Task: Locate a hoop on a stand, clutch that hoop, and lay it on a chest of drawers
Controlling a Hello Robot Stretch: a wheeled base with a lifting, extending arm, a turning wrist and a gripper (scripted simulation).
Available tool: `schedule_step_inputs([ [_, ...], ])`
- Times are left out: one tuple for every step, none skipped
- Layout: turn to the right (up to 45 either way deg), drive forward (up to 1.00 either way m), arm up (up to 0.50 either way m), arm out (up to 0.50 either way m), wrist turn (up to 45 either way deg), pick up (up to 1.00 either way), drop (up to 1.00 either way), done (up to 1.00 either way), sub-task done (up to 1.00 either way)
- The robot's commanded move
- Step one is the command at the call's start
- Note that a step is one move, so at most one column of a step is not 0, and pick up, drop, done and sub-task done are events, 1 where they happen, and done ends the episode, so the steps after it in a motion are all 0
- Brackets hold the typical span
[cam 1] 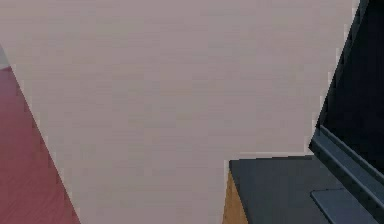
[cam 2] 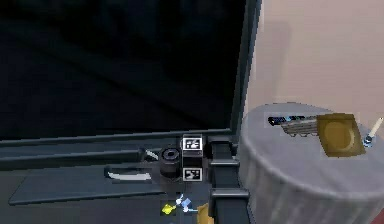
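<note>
Television [cam 2: 120, 70], large and black-screened, stands on a low TV stand [cam 2: 50, 190] with a dark top. In the arm side view the arm [cam 2: 226, 185] rises from the bottom edge below the television's lower right corner. It ends at two white marker squares [cam 2: 193, 146] just under the screen's bottom frame. The jaws sit left of those squares, in front of the television's lower edge and over the stand's dark top. I cannot tell what state the jaws are in, nor whether they hold anything.

A pale curved strip [cam 2: 125, 176] reaches left over the stand's top below the television; it is one of the gripper's own fingers. Small yellow and blue bits [cam 2: 178, 206] show lower still, beside the arm, too small to name.

Right of the television stands a round grey desk [cam 2: 290, 185] against a pinkish wall [cam 2: 320, 50]. On it lie a dark remote control [cam 2: 288, 122], a tan square object [cam 2: 340, 135] and a thin white stick [cam 2: 375, 128].

In the forward view the television fills the right edge, with the stand's wooden side below it. Left of the television a plain wall meets a red floor [cam 1: 25, 170]
</note>
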Motion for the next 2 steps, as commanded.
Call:
schedule_step_inputs([
  [0.0,0.00,0.00,0.00,27.0,0.00,0.00,0.00,0.00],
  [0.0,0.00,-0.30,0.00,0.0,0.00,0.00,0.00,0.00],
])
